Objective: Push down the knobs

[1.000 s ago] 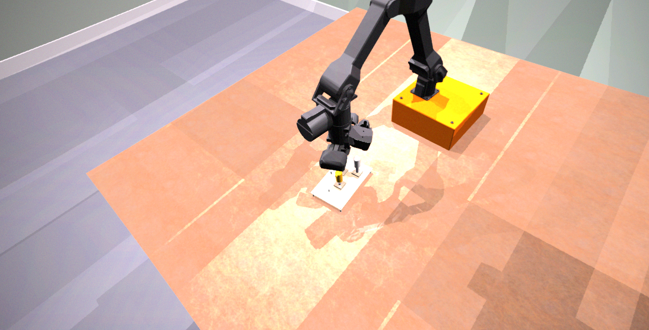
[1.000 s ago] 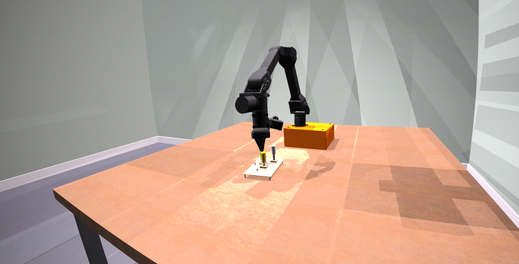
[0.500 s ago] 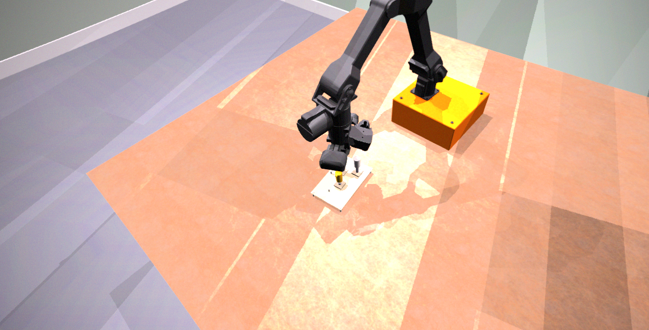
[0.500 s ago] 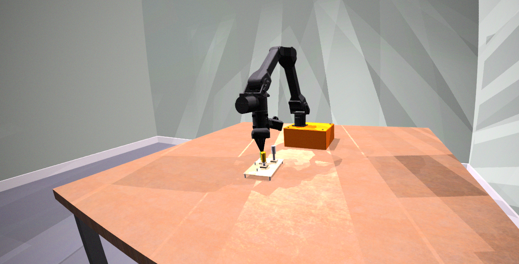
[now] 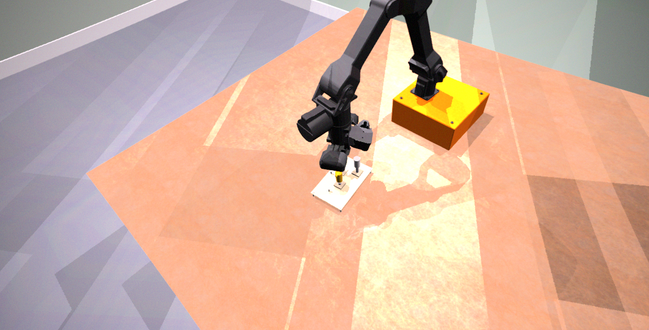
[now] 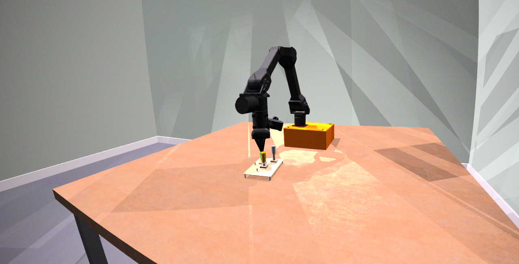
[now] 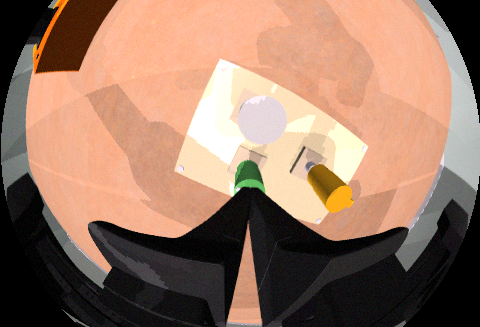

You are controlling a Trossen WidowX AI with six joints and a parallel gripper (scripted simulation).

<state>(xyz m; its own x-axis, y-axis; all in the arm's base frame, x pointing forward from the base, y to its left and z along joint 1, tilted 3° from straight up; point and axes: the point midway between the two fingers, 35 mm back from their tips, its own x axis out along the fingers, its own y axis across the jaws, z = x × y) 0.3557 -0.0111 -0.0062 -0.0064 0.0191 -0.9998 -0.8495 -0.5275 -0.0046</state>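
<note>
A white circuit board (image 5: 327, 195) (image 6: 254, 172) (image 7: 200, 154) stands on short legs on the table. A yellow knob (image 5: 338, 177) (image 6: 263, 156) (image 7: 330, 187) sits on a shaft, with a bit of shaft showing below it. A grey knob (image 5: 357, 161) (image 6: 273, 149) (image 7: 262, 120) stands high, with shaft showing under it in the top and exterior views. A green knob (image 7: 249, 176) is between them, mostly hidden in the top and exterior views. My gripper (image 7: 250, 194) (image 6: 261, 151) is shut and empty. Its closed tips are at the top of the green knob; contact is hard to tell.
The orange base box (image 5: 422, 123) (image 6: 305, 137) (image 7: 75, 27) carries the arm behind the board. Small pins stand on the board near its left edge. The yellow and grey knobs stand close beside the fingers.
</note>
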